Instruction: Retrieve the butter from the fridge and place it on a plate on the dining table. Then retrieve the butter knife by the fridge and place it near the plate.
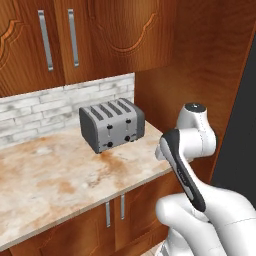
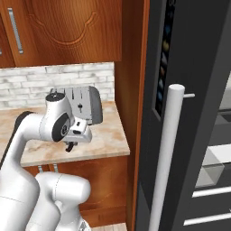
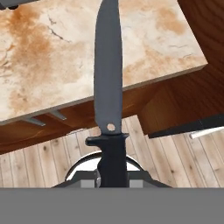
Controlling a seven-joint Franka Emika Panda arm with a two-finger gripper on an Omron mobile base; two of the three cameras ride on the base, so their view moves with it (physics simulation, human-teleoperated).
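Note:
My gripper (image 3: 113, 175) is shut on the handle of the butter knife (image 3: 108, 87), a slim dark knife whose blade points away from the hand, over the counter's edge. From the right base camera the gripper (image 2: 70, 145) hangs just above the near edge of the marble counter (image 2: 108, 135), close to the tall dark fridge (image 2: 189, 113). The fridge's white bar handle (image 2: 168, 153) stands to the gripper's right. The fridge's dark side (image 1: 240, 130) also lies at the right edge of the left base view.
A grey four-slot toaster (image 1: 112, 124) sits at the back of the counter (image 1: 60, 175), against a white brick backsplash. Wooden wall cabinets (image 1: 75, 35) hang above and base cabinets (image 1: 115, 215) stand below. A wood side panel (image 2: 133, 113) separates counter and fridge. Plank floor (image 3: 175, 162) lies below.

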